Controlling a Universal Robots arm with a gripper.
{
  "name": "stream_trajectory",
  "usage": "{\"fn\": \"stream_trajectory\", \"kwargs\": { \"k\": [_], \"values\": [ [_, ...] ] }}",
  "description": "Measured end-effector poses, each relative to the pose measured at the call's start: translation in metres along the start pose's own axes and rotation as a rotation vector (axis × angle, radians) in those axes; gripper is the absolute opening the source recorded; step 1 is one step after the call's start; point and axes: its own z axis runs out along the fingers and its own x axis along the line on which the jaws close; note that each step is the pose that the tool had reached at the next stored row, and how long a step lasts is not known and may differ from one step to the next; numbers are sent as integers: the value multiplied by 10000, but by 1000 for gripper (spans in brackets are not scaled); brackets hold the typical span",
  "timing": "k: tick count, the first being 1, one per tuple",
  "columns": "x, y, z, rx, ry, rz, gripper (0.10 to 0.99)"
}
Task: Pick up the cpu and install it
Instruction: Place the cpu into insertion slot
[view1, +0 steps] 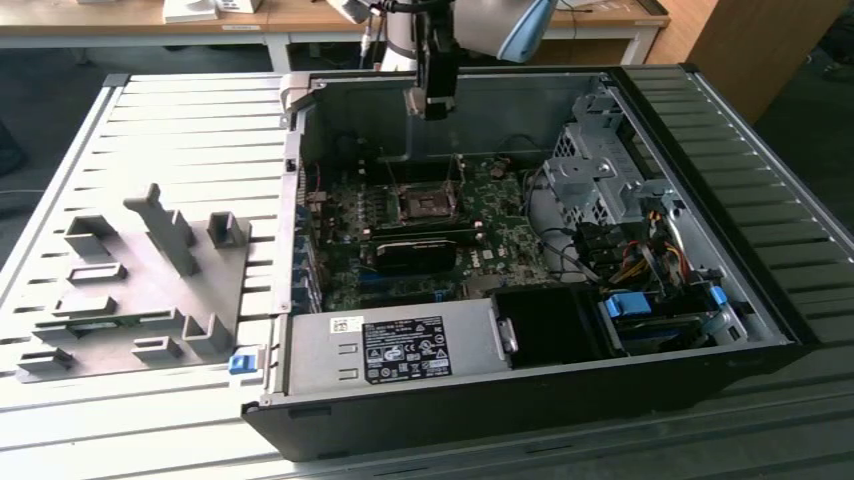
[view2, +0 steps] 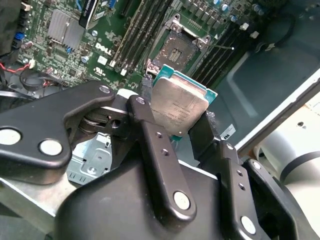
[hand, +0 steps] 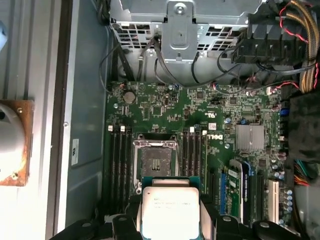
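My gripper (view2: 176, 131) is shut on the cpu (view2: 177, 102), a flat square chip with a silver-grey metal top and a green rim, clamped by its edges between two black fingers (view2: 149, 131). In the first wrist view the cpu (hand: 170, 212) hangs just short of the open, dark metal-framed socket (hand: 156, 162) on the green motherboard (hand: 165, 107). The second wrist view shows the socket (view2: 181, 47) beyond the chip, with a gap between them. In the exterior view the gripper (view1: 431, 104) hovers high above the socket (view1: 424, 205), inside the open computer case.
The case wall (view1: 300, 180) rises on the exterior view's left of the board. A metal drive cage (view1: 607, 165) and loose cables (view1: 641, 250) fill the right side. Memory slots (hand: 118, 160) flank the socket. A grey plastic fixture (view1: 134, 290) lies on the slatted table.
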Motion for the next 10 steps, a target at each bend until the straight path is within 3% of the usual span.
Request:
{"fn": "stream_trajectory", "kwargs": {
  "k": [3,10],
  "values": [
    [2,-3,46,1,-47,-3,545],
    [11,-10,157,-25,-51,-5,545]
  ]
}}
